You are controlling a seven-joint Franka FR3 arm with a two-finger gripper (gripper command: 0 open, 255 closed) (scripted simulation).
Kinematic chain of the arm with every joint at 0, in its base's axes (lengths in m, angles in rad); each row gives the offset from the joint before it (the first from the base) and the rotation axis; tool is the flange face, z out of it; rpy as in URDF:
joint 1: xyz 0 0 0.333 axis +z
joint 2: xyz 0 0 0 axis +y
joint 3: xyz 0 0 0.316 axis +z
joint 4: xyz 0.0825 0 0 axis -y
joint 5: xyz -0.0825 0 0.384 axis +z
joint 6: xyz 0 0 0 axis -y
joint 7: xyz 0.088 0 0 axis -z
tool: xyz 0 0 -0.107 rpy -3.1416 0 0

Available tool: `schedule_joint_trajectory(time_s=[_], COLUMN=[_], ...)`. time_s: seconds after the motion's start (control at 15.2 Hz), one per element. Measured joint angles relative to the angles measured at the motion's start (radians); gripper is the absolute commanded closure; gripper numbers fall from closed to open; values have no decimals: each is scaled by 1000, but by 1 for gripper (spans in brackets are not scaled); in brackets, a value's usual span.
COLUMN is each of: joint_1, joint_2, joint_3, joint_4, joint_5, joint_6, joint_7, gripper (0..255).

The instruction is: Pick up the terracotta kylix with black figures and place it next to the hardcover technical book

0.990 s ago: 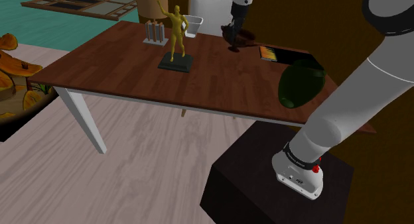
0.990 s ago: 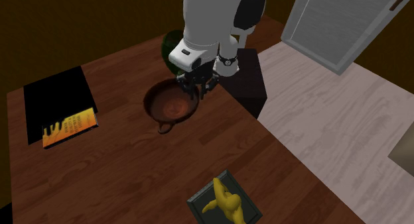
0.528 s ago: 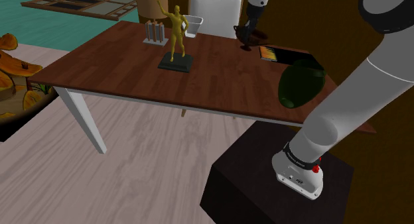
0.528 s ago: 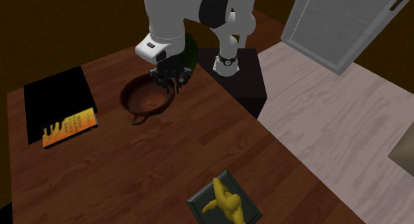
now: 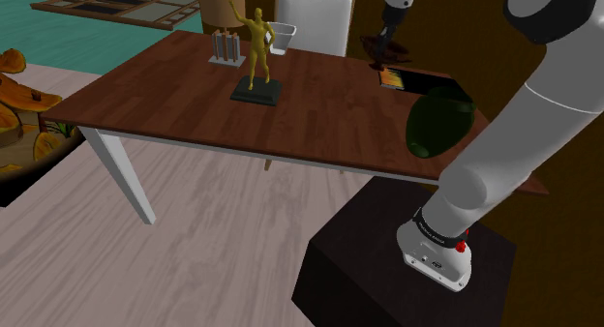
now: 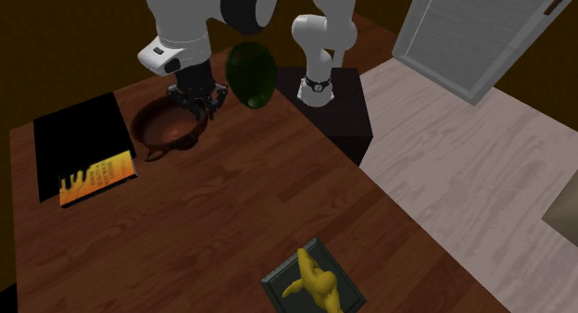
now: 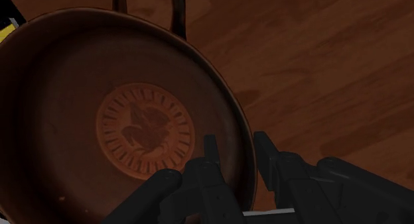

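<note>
While the gripper (image 6: 196,99) hangs over the wooden table (image 6: 213,228), its two black fingers (image 7: 211,156) pinch the rim of the brown cup (image 6: 167,126). In the wrist view one finger is inside the cup and the other is outside, with the rim between them. The cup is wide and shallow, of a reddish brown colour. It has a round medallion (image 7: 146,130) with a dark figure in the middle of its inside. A thin loop handle (image 7: 178,10) stands out from the rim on the side away from the gripper.

In the second exterior view the cup is just beside the book (image 6: 93,177), at that view's right of it. I cannot tell if the foot of the cup touches the table. The book lies flat and its cover is black with an orange band that carries dark marks. In the shoulder view the cup and the gripper are at the far edge of the table, close to the orange end of the book.

A dark green egg-shaped thing (image 6: 252,73) stands near the table edge, between the cup and the dark stand (image 6: 338,117). A golden figure (image 5: 256,44) on a dark flat base stands well apart from the cup. Behind the figure there are a small rack (image 5: 226,46) and a white container (image 5: 282,37). A white chair (image 5: 312,20) is at the far side of the table.
</note>
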Motion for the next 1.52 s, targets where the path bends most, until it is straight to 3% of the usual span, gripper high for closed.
schedule_joint_trajectory(time_s=[0.66,1.52], joint_1=[-143,-155], joint_2=[189,228], joint_3=[-103,-103], joint_4=[219,96], joint_5=[109,131], joint_6=[-37,122], joint_7=[-266,-294], gripper=[255,255])
